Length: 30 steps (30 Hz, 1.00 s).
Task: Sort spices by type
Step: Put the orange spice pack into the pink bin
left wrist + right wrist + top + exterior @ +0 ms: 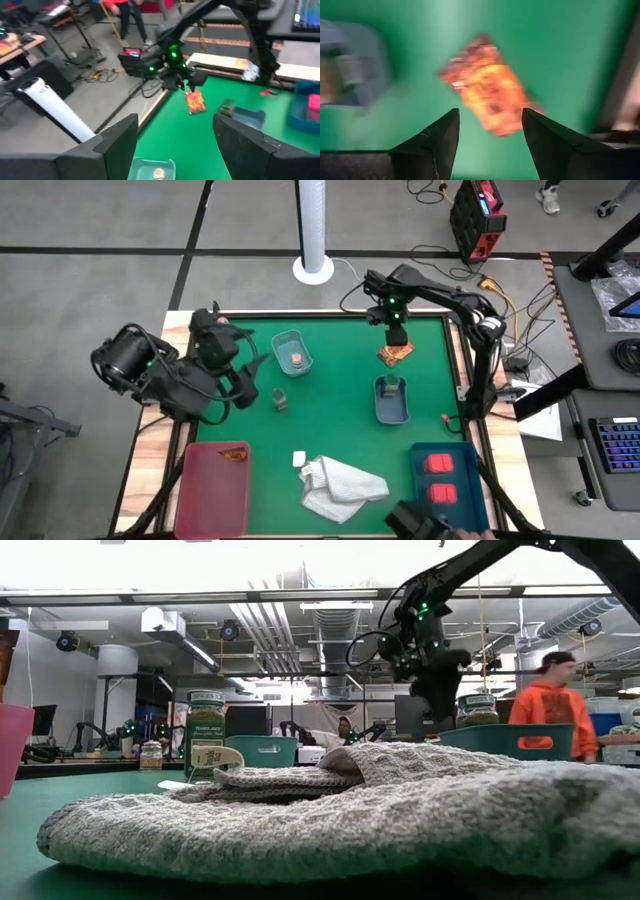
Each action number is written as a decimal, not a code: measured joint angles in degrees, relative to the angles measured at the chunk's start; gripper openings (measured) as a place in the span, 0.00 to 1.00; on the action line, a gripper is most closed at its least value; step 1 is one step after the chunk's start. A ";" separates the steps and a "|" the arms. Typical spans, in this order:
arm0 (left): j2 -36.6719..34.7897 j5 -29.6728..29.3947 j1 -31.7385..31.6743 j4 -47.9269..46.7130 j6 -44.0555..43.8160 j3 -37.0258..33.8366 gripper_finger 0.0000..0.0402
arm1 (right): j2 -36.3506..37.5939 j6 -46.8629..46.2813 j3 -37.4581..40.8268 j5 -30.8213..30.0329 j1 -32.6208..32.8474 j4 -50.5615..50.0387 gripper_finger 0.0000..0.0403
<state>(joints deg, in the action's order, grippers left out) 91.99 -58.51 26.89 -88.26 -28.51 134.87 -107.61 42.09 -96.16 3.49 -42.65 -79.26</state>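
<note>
Right gripper (490, 132) poised over the far side of the table, fingers apart and empty, with the red-orange packet (487, 92) lying flat on the green mat just beyond and between the tips, not touched. Left gripper (175, 145) waiting at the left side, fingers spread wide, nothing between them; a tray (150, 170) holding a pinkish-topped jar (159, 173) just below the gap. Sorting looks partly done: two red blocks (438, 465) already in the blue bin (470, 500), a greenish jar (391, 383) standing in the tray (392, 412) near the packet, one packet (234, 452) seemingly in the red bin (212, 500). Left to place, by the look of it: the packet under the right fingers, a loose jar (280, 401) standing on the mat well clear of either gripper, and a small pale object (298, 459) beside the cloth (340, 488), too small to identify. Next step probably lowering around the packet and closing on its edge.
</note>
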 joint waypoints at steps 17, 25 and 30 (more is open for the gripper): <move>-1.19 -5.62 0.00 -1.78 0.97 -0.76 0.60 | 0.81 4.10 14.46 -3.55 0.13 15.29 0.48; -1.19 -6.60 0.00 -1.78 0.80 -0.76 0.60 | 0.90 10.35 21.19 -6.85 0.95 22.83 0.44; -1.19 -7.65 -0.09 -1.77 0.80 -0.76 0.60 | 1.01 10.47 23.18 -6.91 1.25 25.23 0.38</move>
<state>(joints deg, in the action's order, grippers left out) 90.80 -66.16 26.81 -90.04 -27.70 134.10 -106.61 52.56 -72.98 -3.42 -41.41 -54.03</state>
